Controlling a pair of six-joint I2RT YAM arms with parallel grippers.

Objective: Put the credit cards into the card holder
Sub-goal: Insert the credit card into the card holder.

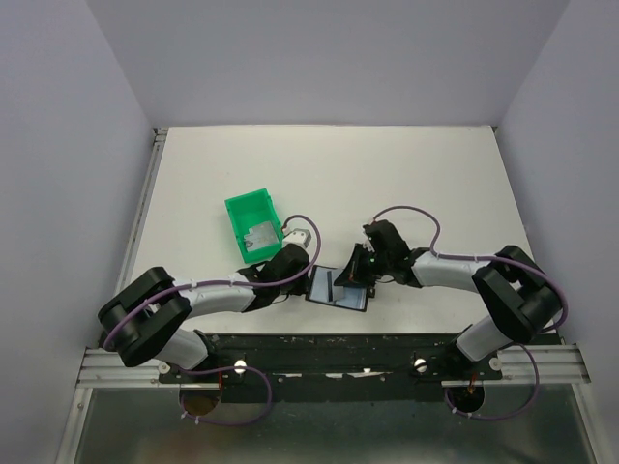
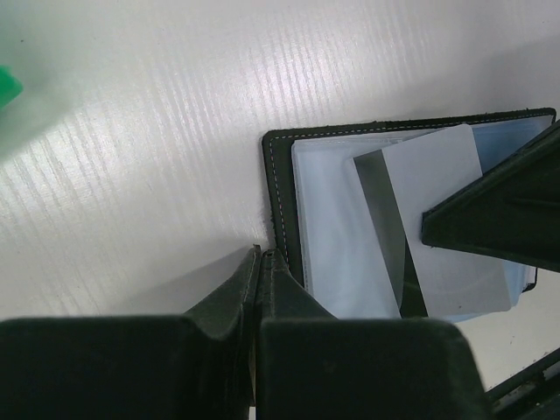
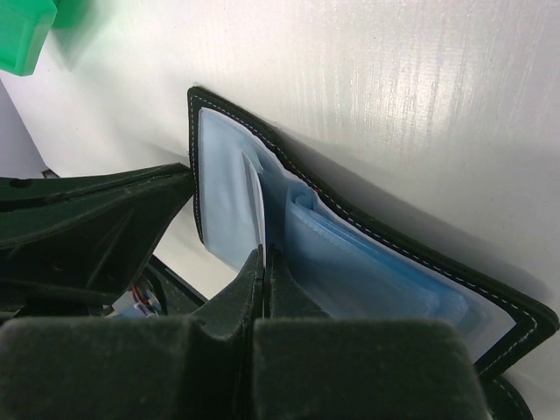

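Card holder (image 1: 338,288) is laid open, inside up, on the table (image 1: 406,184), near the front edge between the two arms. Right gripper (image 3: 264,255) is seen fully closed on the edge of a credit card (image 2: 437,219). Card is held tilted over the clear pockets, with its lower edge down among the sleeves, not seated. Left gripper (image 2: 265,258) is closed too, with its tips set right at the holder's stitched outer rim. Whether the rim is actually nipped between them cannot be told. Remaining cards (image 1: 259,237) are seen in the green bin (image 1: 234,217), just behind the left gripper.

Step in hand is judged to be insertion of the held card into a pocket. To be done well:
- Card's leading edge should be lined up parallel with the pocket mouth before any push, since a skewed corner is likely to catch on the plastic.
- Card should be slid low along the sleeve, not driven down into it.
- Holder should be pinned by the left side so it is not dragged across the table.
- Grip should be released only once most of the card is inside, as a thin card is likely to flex if pushed hard.
- Right fingers should be kept off the sleeves so the pockets are not pressed shut.
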